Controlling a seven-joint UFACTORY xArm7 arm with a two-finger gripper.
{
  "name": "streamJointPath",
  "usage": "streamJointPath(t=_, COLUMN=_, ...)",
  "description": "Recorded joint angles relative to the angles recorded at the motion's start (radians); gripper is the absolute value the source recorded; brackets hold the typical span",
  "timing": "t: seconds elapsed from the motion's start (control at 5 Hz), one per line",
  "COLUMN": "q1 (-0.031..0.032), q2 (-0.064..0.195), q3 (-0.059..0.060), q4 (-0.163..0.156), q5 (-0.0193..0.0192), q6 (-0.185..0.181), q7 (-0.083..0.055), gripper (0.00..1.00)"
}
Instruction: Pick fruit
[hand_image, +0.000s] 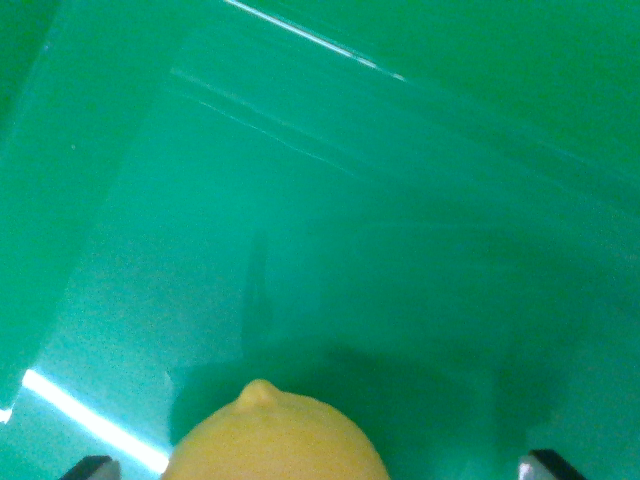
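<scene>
Green fills almost everything: a glossy green plastic bin with a smooth floor and sloping walls, streaked by pale reflections along its ridges. At the bottom edge of the wrist view sits a round yellow lemon with its small nub pointing up, casting a dark shadow on the floor behind it. The gripper shows only two grey fingertips, one on either side of the lemon, spread wide and not touching it.
</scene>
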Motion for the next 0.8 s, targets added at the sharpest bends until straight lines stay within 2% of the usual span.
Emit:
streamJointPath(t=0.2, q1=0.0003, q2=0.001, q3=0.0, q4=-0.002, q5=0.0002, q6=-0.003, q7=-0.001, gripper=1.0)
streamJointPath(t=0.8, q1=0.0003, q2=0.001, q3=0.0, q4=-0.002, q5=0.0002, q6=-0.003, q7=-0.001, gripper=1.0)
